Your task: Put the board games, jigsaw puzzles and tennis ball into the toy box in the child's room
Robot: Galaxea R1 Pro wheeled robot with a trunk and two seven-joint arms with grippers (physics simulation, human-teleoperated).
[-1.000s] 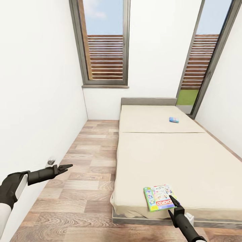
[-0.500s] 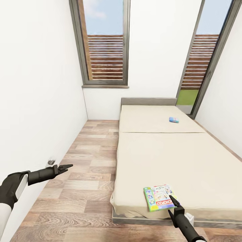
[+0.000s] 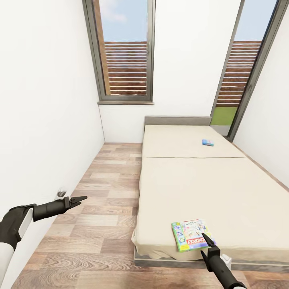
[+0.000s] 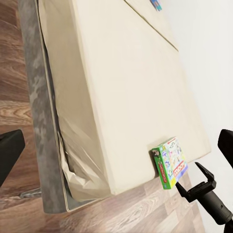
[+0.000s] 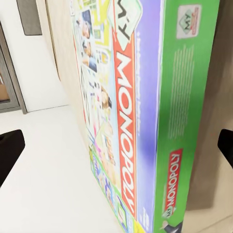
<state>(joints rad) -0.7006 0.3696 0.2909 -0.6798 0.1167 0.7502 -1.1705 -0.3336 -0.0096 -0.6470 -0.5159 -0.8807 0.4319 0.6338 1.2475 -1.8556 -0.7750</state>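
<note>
Nearest the camera, the right gripper (image 3: pixel 207 238) sits at the near corner of the large board game (image 3: pixel 191 235), the green-edged Monopoly box lying at the foot end of the bed (image 3: pixel 224 192). Compared with a second ago the box has stayed still on the mattress, and the gripper has barely shifted; my reading is that the fingertips are neither nudging the box nor lifting it. In the right wrist view the box's green side and printed face (image 5: pixel 145 111) loom very close, with a dark finger (image 5: pixel 8 154) at each edge of the picture, so the jaws stand wide apart and hold nothing. The box may lie between them, though this view is too close to say whether either finger touches it. For the task this means the grasp is not yet made: the box rests flat on the mattress, and the gripper probably needs to straddle its thin edge before closing.

The left gripper (image 3: pixel 77 199) hangs out over the wood floor (image 3: pixel 108 188), well apart from the bed, its fingers spread and empty; its camera looks across at the box (image 4: pixel 170 161) and the right gripper (image 4: pixel 199 180).

Farther up the bed, near the headboard (image 3: pixel 178 121), the small blue board game (image 3: pixel 207 143) lies untouched.
</note>
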